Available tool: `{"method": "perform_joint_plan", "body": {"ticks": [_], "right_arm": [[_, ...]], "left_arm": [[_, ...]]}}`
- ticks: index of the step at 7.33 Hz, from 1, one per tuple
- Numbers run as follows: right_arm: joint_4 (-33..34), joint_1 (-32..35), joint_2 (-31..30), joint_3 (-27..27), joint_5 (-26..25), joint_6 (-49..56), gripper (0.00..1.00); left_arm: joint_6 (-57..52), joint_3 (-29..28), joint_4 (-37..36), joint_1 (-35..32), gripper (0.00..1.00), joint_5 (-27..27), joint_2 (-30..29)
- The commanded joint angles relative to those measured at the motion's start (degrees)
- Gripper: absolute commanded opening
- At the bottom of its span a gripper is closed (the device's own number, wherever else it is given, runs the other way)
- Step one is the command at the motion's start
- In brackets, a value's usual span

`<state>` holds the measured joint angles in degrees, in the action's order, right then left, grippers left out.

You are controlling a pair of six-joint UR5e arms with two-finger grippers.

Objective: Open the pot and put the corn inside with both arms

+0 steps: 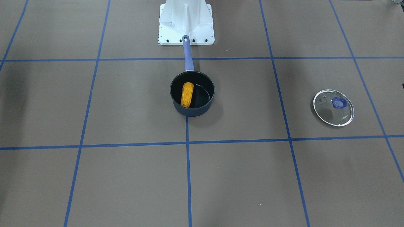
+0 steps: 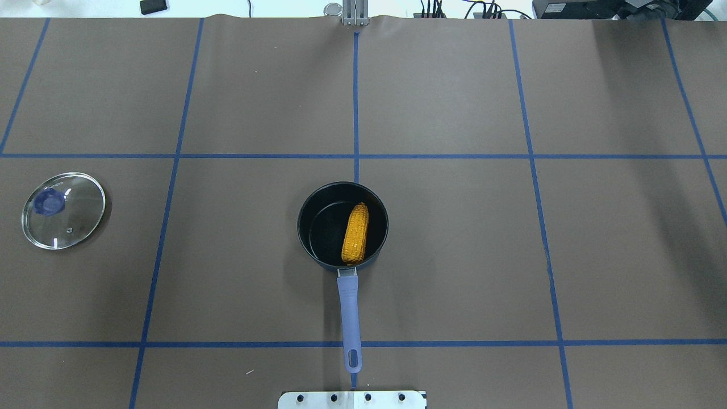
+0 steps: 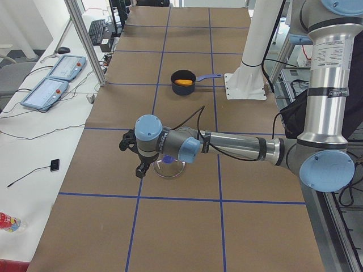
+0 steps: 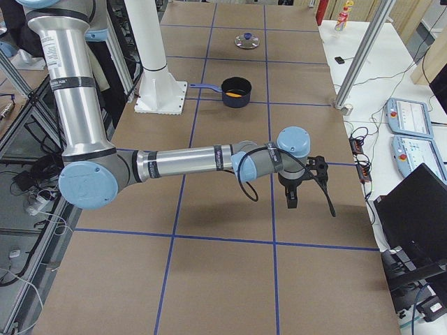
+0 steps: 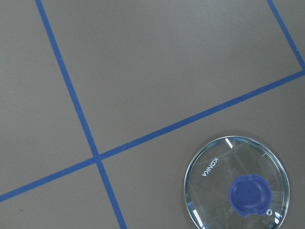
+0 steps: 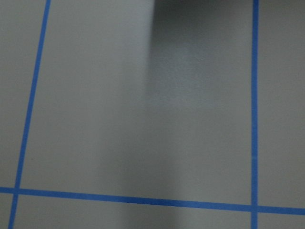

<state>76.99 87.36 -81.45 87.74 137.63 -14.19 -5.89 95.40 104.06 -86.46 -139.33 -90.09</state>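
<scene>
The dark pot [image 1: 195,111] with a purple handle [image 1: 187,53] stands open at the table's middle, also in the overhead view [image 2: 318,227]. The orange-yellow corn [image 1: 187,94] lies inside it, leaning on the wall [image 2: 355,233]. The glass lid [image 2: 63,210] with a blue knob lies flat on the table on the robot's left [image 1: 333,107], and in the left wrist view [image 5: 237,182]. My left gripper [image 3: 135,156] hangs beside the lid [image 3: 170,168], apart from it. My right gripper [image 4: 305,183] hangs over bare table, far from the pot [image 4: 236,96]. Both grippers are open.
The white pedestal base [image 1: 186,22] stands just behind the pot's handle. Blue tape lines grid the brown table. Control tablets [image 3: 54,79] and cables lie on the side bench, and a frame post [image 3: 85,39] stands at the table's edge.
</scene>
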Motion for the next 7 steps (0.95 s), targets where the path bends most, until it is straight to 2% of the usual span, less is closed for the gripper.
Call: {"method": "perform_joint_plan", "body": {"ticks": [1, 3, 7], "right_arm": [[-0.26, 3.07, -4.66, 0.23, 0.62, 4.07, 1.0], [-0.35, 3.08, -6.35, 1.81, 0.62, 4.96, 1.0], [-0.26, 3.08, -6.62, 2.96, 0.71, 4.87, 1.0]], "left_arm": [[-0.35, 0.22, 0.0, -2.03, 0.98, -1.9, 0.09], [-2.18, 2.67, 1.23, -3.44, 0.98, -1.91, 5.5], [-2.2, 3.39, 1.32, -3.45, 0.98, -1.91, 6.07]]}}
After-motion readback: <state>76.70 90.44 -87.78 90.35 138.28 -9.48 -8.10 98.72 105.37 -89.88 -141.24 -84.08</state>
